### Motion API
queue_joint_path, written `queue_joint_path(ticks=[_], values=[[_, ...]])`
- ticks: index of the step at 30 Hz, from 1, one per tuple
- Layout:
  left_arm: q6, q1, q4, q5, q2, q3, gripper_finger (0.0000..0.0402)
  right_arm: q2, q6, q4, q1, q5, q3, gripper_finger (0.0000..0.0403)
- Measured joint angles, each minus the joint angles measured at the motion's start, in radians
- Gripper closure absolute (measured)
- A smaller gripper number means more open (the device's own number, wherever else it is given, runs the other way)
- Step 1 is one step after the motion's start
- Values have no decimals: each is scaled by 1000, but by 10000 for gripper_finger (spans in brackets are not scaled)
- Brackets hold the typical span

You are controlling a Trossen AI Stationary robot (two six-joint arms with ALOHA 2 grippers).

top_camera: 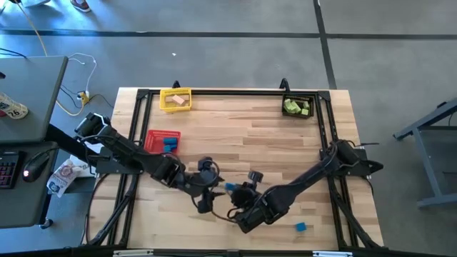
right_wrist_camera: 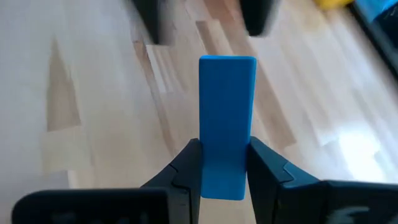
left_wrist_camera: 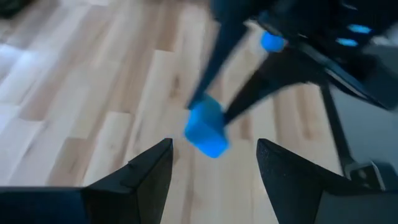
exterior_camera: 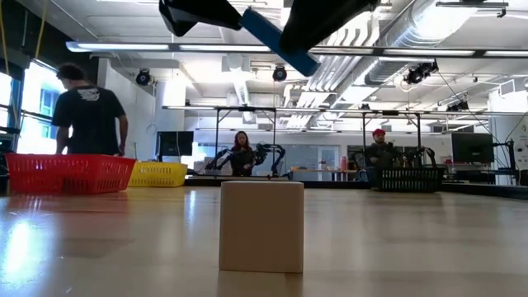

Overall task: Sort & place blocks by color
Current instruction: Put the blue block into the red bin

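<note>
My right gripper (right_wrist_camera: 225,149) is shut on a blue bar (top_camera: 232,187) above the table's near middle. In the low view the bar (exterior_camera: 280,41) hangs high over the table. My left gripper (left_wrist_camera: 214,165) is open and faces the bar's free end (left_wrist_camera: 205,127) from the left; its fingers stand just short of it without touching. A blue cube (top_camera: 300,227) lies flat near the near edge. A tan block (exterior_camera: 261,225) stands on the table close to the low camera. My right gripper pinches the blue bar by its rear end (right_wrist_camera: 225,177) between the two fingers. The bar runs lengthwise along the fingers and sticks out well past their tips. It is lifted clear of the table and, in the low view, slants downward toward its free end (exterior_camera: 305,64).
A red basket (top_camera: 163,141) with blue blocks sits at the left. A yellow basket (top_camera: 176,100) with tan blocks and a black basket (top_camera: 298,107) with green blocks stand at the far edge. People show in the room behind. Bare wood lies between the baskets.
</note>
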Motion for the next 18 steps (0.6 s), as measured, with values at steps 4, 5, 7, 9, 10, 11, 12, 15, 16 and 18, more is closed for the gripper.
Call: queue_joint_path(ticks=[4,5,7,9,10,11,12,15,16,18], values=[[-43,0,-1,-49,0,0,183,0,-70,0,15,57,0,331],[-49,0,-1,-50,0,0,183,0,-83,0,18,72,0,331],[-59,-1,0,-50,0,0,183,0,-112,0,22,105,0,331],[-79,-1,1,-51,0,0,183,-1,-148,0,22,140,0,331],[-89,-1,1,-51,0,0,183,-1,-161,1,21,155,0,331],[-95,-1,1,-53,0,0,183,-2,-180,1,21,160,0,331],[-101,-1,2,-60,0,0,183,-2,-195,3,20,161,0,331],[-108,-1,15,-86,0,0,183,-2,-241,18,9,161,0,331],[-108,-1,23,-100,0,0,183,-2,-259,27,6,164,0,331],[-109,0,30,-128,0,0,183,-2,-294,51,5,186,0,331]])
